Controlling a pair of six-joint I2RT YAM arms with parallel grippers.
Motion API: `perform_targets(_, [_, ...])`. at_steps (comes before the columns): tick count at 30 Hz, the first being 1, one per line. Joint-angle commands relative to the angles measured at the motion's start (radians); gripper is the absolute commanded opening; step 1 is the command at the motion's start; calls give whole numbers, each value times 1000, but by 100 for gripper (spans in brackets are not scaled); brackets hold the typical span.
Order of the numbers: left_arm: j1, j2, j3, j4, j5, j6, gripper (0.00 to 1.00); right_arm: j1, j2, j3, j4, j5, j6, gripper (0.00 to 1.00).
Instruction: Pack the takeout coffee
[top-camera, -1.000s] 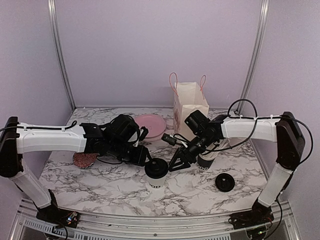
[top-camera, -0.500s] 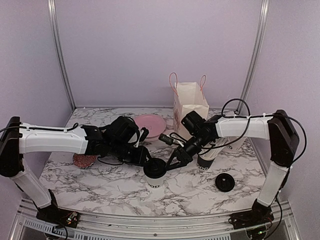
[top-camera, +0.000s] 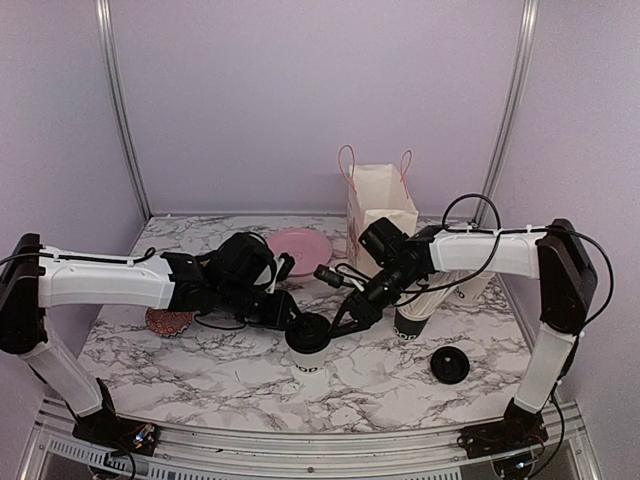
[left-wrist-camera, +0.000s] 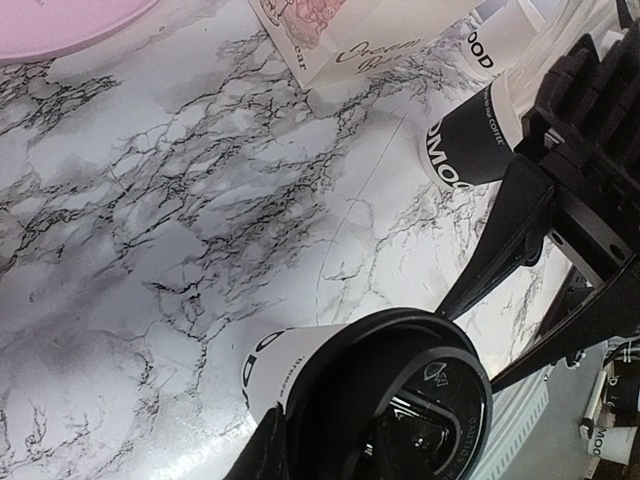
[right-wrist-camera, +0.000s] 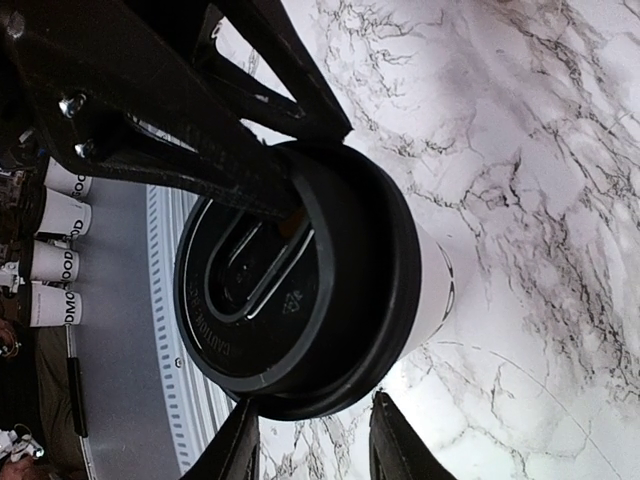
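- standing upright near the middle of the table (top-camera: 200, 370), the cup (top-camera: 308, 358) wore its black lid (top-camera: 308, 333); the bag (top-camera: 380, 215) stood open well behind it.
- left hand (top-camera: 288, 318) was at the lid's left edge. its own view showed one finger just beside the cup wall, but i could not tell whether it was clamped or only touching.
- right hand (right-wrist-camera: 315, 440) had its fingers apart, with the tips at the lid's rim and nothing between them.
- as i judged it, the step was getting a firm hold on the cup, or seating the lid, before the lift to the bag.
- the cup looked light and thin-walled, so a hard squeeze would likely dent it. whether it was filled did not show.
- the lid looked slick and might pop off if lifted by it alone.
- the best hold seemed to be across the paper wall just under the lid, where the rim stiffens it.
- with both hands crowding one small cup, a sideways nudge could tip it.
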Motion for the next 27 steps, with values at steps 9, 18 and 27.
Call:
perform_targets(9, [-12,24,-87,-136,7,-11,28,33,151,36,10,368,-27,31])
perform_targets(18, [-12,-80,-34,-169,-56,5,42,28,60,147,-86,220,-117,34])
perform_targets(27, [3,-178,22,-191,-140,48,67,29,37,179,-151,180,-160,49])
